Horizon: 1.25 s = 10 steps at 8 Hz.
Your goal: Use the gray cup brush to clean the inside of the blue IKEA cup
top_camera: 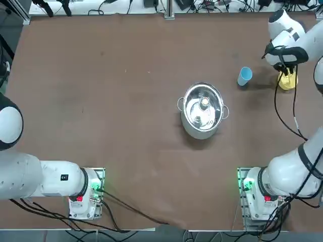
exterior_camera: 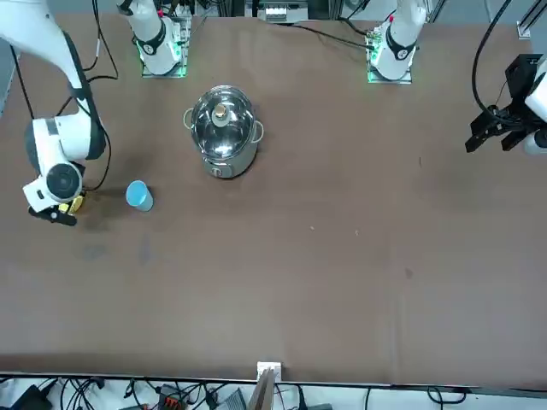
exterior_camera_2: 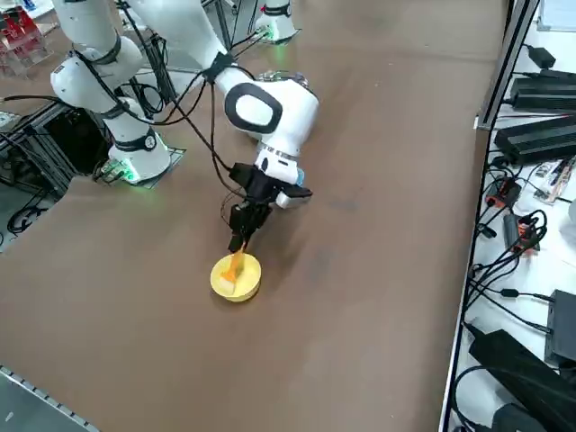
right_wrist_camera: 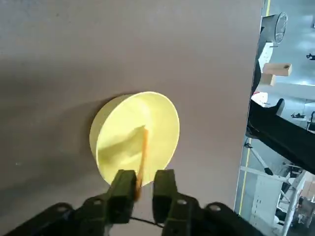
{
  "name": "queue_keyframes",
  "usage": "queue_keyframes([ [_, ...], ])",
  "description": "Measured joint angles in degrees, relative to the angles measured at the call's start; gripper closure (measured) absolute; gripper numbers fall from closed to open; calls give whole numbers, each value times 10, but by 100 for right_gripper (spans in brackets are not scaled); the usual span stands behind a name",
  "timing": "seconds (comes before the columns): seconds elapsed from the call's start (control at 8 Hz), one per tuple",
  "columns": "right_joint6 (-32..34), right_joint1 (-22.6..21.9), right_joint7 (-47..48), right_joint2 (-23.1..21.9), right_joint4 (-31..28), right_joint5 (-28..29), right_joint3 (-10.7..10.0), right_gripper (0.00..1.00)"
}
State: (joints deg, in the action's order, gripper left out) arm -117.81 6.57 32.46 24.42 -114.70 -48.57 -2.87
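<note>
Right gripper [right_wrist_camera: 144, 184] low, pointing down, jaws slightly parted.

Layout at my claw, right side of the table [top_camera: 101, 101].
Brush [exterior_camera_2: 236, 265] stands in the bowl [exterior_camera_2: 243, 286] beneath my gripper [exterior_camera_2: 238, 241]; cup [top_camera: 244, 76] just left, pot [top_camera: 203, 112] mid-table.
</note>
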Motion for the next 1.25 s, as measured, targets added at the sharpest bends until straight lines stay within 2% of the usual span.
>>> queue_keyframes([
  [0.38, 3, -1, 1, 0, 5, 11, 10, 12],
  [0.5, 9, -1, 1, -1, 12, 32, 15, 0],
  [1.0, 73, -2, -89, -3, 81, 173, 24, 0],
  [1.25, 101, -2, -130, -17, 118, 226, 32, 0],
])
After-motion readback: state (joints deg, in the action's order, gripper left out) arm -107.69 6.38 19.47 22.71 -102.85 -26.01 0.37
